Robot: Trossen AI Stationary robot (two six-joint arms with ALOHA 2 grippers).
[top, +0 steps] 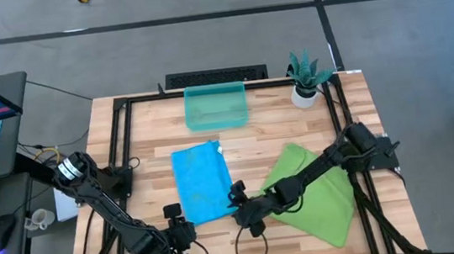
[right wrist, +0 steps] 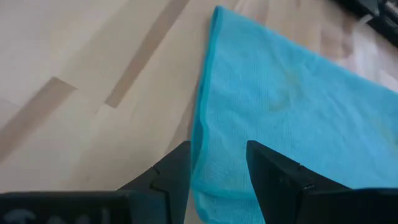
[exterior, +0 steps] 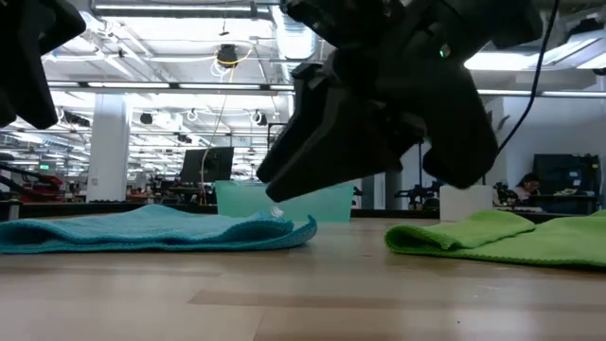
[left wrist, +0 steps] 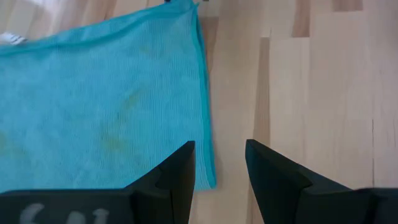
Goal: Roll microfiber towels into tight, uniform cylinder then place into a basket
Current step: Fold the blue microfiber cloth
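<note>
Two soft woven towels lie flat on the wooden desk: a blue towel at the centre and a green towel at 4 o'clock. The see-through plastic basket stands at 12 o'clock. The left gripper and right gripper have their fingers spread at the blue towel's near corners, pinching nothing. The low view shows the basket half hidden.

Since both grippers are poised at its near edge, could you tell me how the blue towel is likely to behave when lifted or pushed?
The blue towel lies flat with soft wrinkles, so it is probably floppy and would drape from a pinched corner. It looks thin, so likely light. Pushed across the wooden table, it would probably bunch up rather than slide whole.
</note>
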